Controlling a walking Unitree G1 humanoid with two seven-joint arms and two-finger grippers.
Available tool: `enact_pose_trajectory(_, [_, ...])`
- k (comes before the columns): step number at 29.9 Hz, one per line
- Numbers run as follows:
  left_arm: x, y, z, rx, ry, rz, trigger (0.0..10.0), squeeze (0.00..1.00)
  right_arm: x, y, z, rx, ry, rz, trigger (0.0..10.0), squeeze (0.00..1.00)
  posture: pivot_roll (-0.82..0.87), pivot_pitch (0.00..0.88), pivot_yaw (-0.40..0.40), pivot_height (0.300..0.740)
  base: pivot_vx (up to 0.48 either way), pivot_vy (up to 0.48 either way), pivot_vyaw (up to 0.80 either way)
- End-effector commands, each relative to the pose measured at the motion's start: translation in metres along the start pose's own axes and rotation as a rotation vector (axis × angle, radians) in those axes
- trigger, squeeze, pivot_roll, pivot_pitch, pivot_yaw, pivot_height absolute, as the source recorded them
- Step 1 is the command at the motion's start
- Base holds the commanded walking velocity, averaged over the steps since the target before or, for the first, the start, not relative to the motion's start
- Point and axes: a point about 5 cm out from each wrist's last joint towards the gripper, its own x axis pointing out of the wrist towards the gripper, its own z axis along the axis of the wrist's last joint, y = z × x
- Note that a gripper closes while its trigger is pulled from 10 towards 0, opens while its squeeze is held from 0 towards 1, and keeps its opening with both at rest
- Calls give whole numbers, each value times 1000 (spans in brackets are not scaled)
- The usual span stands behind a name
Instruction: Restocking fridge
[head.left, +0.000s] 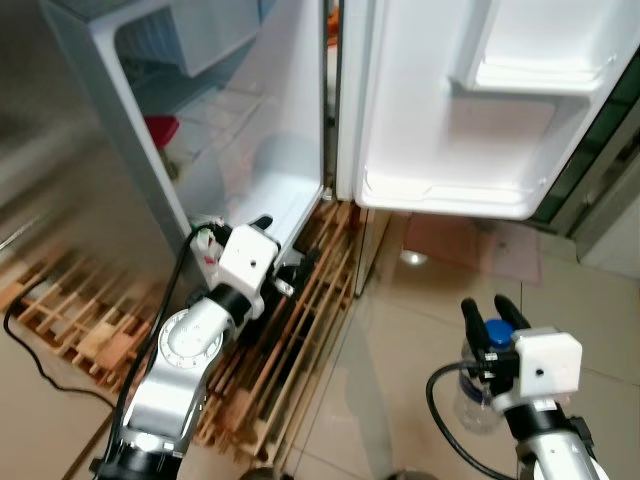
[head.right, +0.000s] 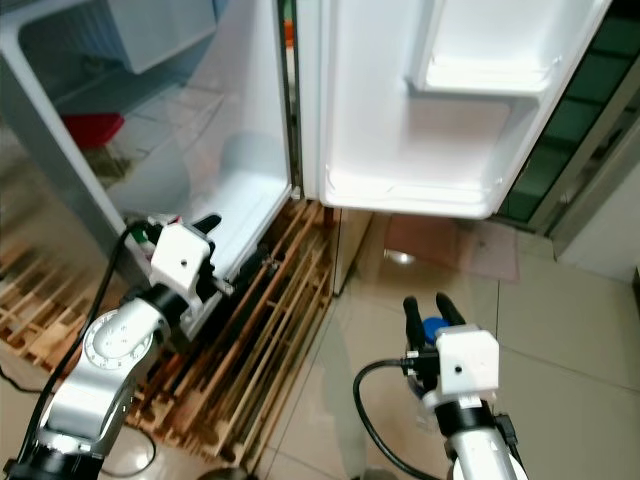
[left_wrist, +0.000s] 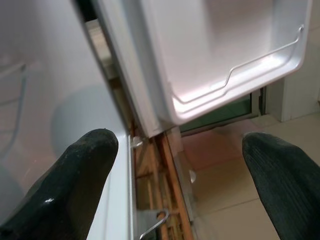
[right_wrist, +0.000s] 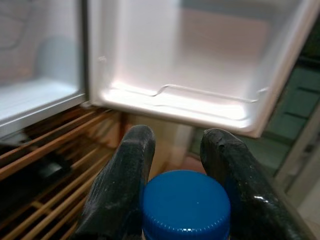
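One bottle (head.left: 480, 385) observed: clear plastic with a blue cap (right_wrist: 186, 204), standing upright with its long axis vertical and the cap uppermost, low above the tiled floor (head.left: 420, 330) at the robot's right, well short of the fridge. The right hand (head.left: 494, 318) is clenched on the bottle's neck, one black finger on either side of the cap, fingertips (right_wrist: 136, 145) rising just past it toward the open door. The bottle's contents cannot be determined. One fridge (head.left: 250, 130) stands open ahead, its single door (head.left: 470, 110) swung out to the right. The door carries two shelves: an upper bin (head.left: 540, 75) and a lower rack (head.left: 450, 195) fronted by a wire rail; no item can be made out in either. Inside the cabinet, one red object (head.left: 160, 130) sits on a shelf at the left; its nature cannot be confirmed, and other interior contents are too blurred to count. The left hand (head.left: 285, 250) is released, its two fingers (left_wrist: 75, 175) spread wide and holding nothing, positioned at the bottom front edge of the cabinet, just beside the hinge-side gap between cabinet and door. The fridge rests on a wooden slatted pallet (head.left: 290, 340), which extends left across the floor. A black cable (head.left: 45, 370) trails over the floor beside the pallet at the left.
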Motion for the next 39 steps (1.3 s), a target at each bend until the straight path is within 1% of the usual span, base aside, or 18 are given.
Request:
enact_pose_trajectory(1, [3,-2,5,9,-28,-9,10000,0,5,-8,14,-35,-77,-33,0,0,10,51,50,732,315,-360,0])
enact_pose_trajectory(7, [6,-2,5,-14,-26,-5,10000,0,7,-9,19,-40,-111,-34,0,0,9,52,50,732,341,-333,0])
enact_pose_trajectory(10, [8,0,5,-15,-25,18,10000,0,11,-10,21,-32,-130,-27,0,0,7,52,52,732,446,0,0])
enact_pose_trajectory(11, [9,1,3,-17,-15,31,10000,0,22,-9,24,-31,-140,-15,0,0,6,54,52,732,454,0,0])
enact_pose_trajectory(12, [10,2,2,-20,-8,48,10000,0,43,-6,35,-20,-174,9,0,0,6,54,53,732,0,0,0])
enact_pose_trajectory(13, [10,2,2,-20,-8,48,10000,0,43,-6,35,-20,-174,9,0,0,6,54,53,732,0,0,0])
enact_pose_trajectory(14, [11,3,2,-19,-8,56,10000,0,58,-1,49,-5,-212,48,0,0,8,52,54,732,0,0,0])
enact_pose_trajectory(16, [12,3,2,-17,-7,58,10000,0,62,1,53,-2,-224,67,0,0,8,52,54,732,0,0,0])
enact_pose_trajectory(17, [13,4,2,-11,-5,69,10000,0,71,3,63,-4,-260,103,0,0,10,53,53,732,0,0,0])
enact_pose_trajectory(20, [15,4,2,-17,-7,78,10000,0,81,3,75,-9,-301,123,0,0,13,54,53,732,0,0,0])
enact_pose_trajectory(21, [15,4,2,-17,-7,78,10000,0,81,3,75,-9,-301,123,0,0,13,54,53,732,0,0,0])
enact_pose_trajectory(22, [15,4,2,-26,-13,75,10000,0,89,3,86,-12,-336,139,0,0,13,54,53,732,0,0,0])
enact_pose_trajectory(23, [15,4,2,-26,-13,75,10000,0,89,3,86,-12,-336,139,0,0,13,54,53,732,0,0,0])
enact_pose_trajectory(24, [15,3,3,-34,-17,76,10000,0,94,5,96,-7,-363,163,0,0,19,59,48,732,0,0,0])
enact_pose_trajectory(26, [16,3,3,-35,-17,78,10000,0,99,10,107,-1,-385,205,0,0,23,60,48,732,0,0,0])
enact_pose_trajectory(31, [16,2,4,-35,-19,77,10000,0,105,14,118,15,-409,252,0,0,29,70,50,732,0,0,0])
enact_pose_trajectory(36, [15,3,5,-34,-22,77,10000,0,115,17,128,-22,-453,289,0,0,41,77,49,732,0,0,0])
enact_pose_trajectory(39, [15,3,5,-33,-21,82,10000,0,122,14,129,-76,-470,283,0,0,49,82,46,732,0,0,0])
